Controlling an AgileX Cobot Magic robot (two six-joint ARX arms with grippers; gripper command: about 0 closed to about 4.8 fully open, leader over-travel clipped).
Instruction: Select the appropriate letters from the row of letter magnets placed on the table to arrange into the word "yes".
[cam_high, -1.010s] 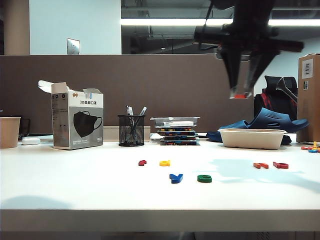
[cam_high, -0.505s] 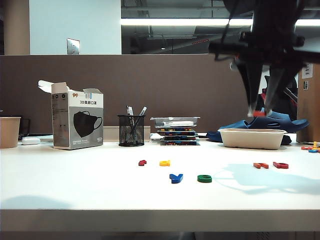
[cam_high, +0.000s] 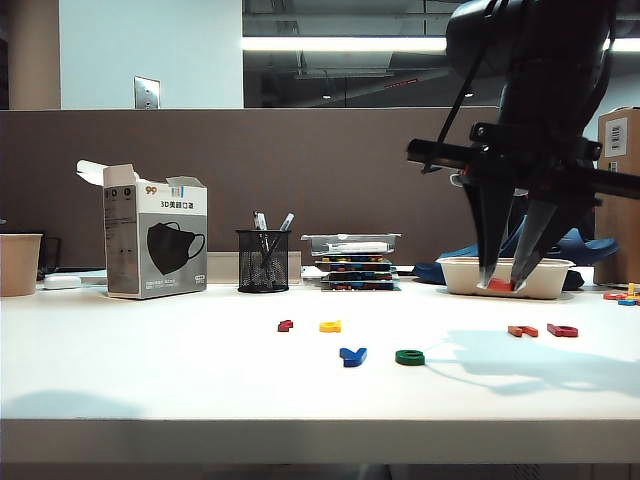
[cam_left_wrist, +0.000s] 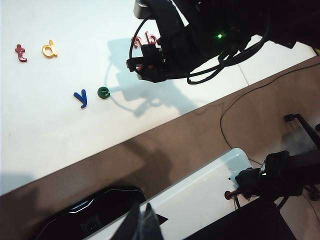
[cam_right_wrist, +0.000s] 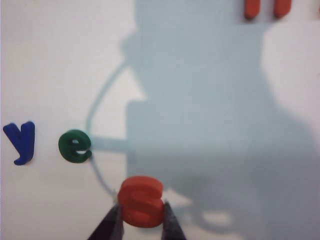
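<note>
My right gripper (cam_high: 501, 284) hangs above the white table (cam_high: 150, 370), to the right of the laid-out letters, and is shut on the orange-red s (cam_high: 499, 285). In the right wrist view the s (cam_right_wrist: 142, 201) sits between the fingertips of that gripper (cam_right_wrist: 142, 223), just right of the green e (cam_right_wrist: 75, 145) and blue y (cam_right_wrist: 21, 141). On the table the y (cam_high: 352, 355) and e (cam_high: 409, 357) lie side by side in front of the row. My left gripper (cam_left_wrist: 142, 222) is shut on nothing, off the table's front edge.
In the row lie a dark red t (cam_high: 285, 325), a yellow d (cam_high: 330, 326), an orange letter (cam_high: 521, 331) and a red letter (cam_high: 561, 330). Behind stand a mask box (cam_high: 155, 240), pen holder (cam_high: 262, 261), stacked cases (cam_high: 355, 265) and a beige tray (cam_high: 460, 277).
My right gripper has come down from high above the table toward it, carrying the s. The letters on the table and the left arm have not moved.
</note>
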